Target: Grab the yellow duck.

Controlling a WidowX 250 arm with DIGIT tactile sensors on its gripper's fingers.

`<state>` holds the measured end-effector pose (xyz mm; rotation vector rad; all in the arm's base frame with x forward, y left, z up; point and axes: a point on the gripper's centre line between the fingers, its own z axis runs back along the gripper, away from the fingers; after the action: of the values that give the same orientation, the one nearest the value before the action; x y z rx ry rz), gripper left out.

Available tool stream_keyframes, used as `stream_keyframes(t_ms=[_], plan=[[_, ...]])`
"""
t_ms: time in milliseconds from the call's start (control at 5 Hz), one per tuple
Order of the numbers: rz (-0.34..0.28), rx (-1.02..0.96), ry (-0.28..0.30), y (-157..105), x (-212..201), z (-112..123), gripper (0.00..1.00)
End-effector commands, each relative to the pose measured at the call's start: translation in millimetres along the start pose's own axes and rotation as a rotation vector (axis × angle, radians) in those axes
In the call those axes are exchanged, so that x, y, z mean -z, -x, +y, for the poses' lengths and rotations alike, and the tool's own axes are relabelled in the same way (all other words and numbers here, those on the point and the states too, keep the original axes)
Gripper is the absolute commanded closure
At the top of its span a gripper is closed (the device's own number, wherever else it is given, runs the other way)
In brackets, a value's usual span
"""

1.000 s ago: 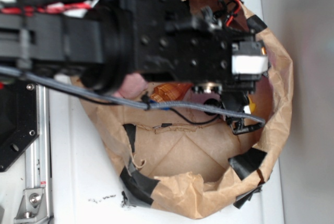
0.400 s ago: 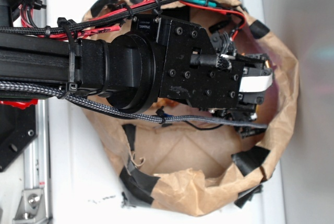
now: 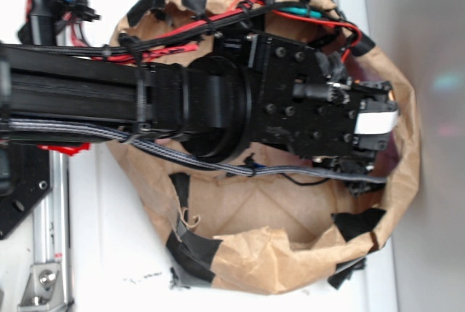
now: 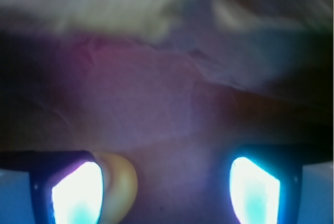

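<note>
In the wrist view a rounded piece of the yellow duck (image 4: 121,185) shows just inside my left finger (image 4: 78,192), touching or nearly touching it. My gripper (image 4: 164,185) is open, with a wide gap of brown paper between the duck and the right finger (image 4: 255,192). In the exterior view my arm reaches down into the paper bag (image 3: 254,261). Its wrist covers the duck, and the gripper (image 3: 363,170) sits low near the bag's right wall.
The crumpled brown bag wall (image 4: 156,15), patched with black tape (image 3: 192,250), rings the gripper but is close only on the right. A grey braided cable (image 3: 218,161) and red wires (image 3: 218,17) trail along the arm. White table surface (image 3: 109,254) lies outside the bag.
My arm has moved right and deeper into the bag. The duck's yellow edge and an orange striped thing, visible a second ago beside the gripper, are now hidden under the wrist.
</note>
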<state>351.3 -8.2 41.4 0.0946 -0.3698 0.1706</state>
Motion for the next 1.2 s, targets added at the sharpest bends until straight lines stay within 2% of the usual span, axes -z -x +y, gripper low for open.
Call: stream_keyframes(t_ms=[0,200,800,1000], plan=[[0.039,0.127,0.085,12.0,-0.1,-42.3,0.0],[0.045,0.167,0.093,21.5,-6.4,-52.7,0.0],[0.052,0.174,0.075,22.6,-4.7,-52.1,0.0],[0.043,0.155,0.084,19.3,-3.5,-48.8,1.0]])
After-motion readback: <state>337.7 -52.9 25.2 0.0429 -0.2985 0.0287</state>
